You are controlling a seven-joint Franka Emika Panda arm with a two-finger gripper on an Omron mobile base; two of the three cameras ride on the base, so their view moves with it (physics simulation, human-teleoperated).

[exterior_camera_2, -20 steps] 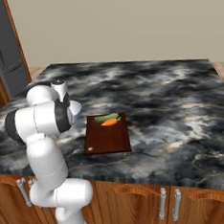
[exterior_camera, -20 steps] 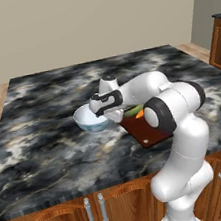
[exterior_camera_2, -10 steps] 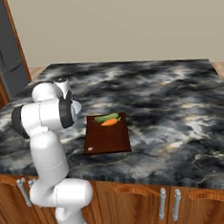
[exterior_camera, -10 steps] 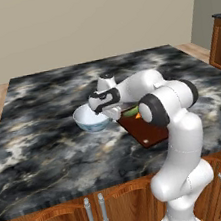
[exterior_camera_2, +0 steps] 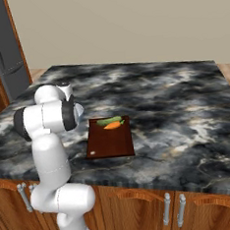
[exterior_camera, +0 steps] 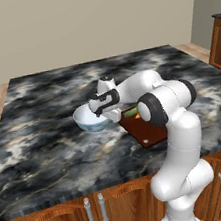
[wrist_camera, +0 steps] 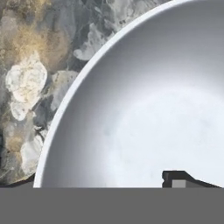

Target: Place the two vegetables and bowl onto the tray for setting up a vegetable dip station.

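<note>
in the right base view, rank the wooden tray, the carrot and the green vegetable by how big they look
1. Reddish-brown rectangular wooden tray, by far the largest.
2. Small orange carrot and slim green vegetable: they lie side by side on the tray and look about alike in length, so no ranking between them.

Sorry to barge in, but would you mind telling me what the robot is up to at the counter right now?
It is setting up a vegetable dip tray. The carrot and the green vegetable already lie side by side on the wooden tray. The white bowl sits on the marble counter beside the tray, not on it yet. The hand is down at the bowl's rim, one fingertip inside the bowl. No grip shows yet.
</note>
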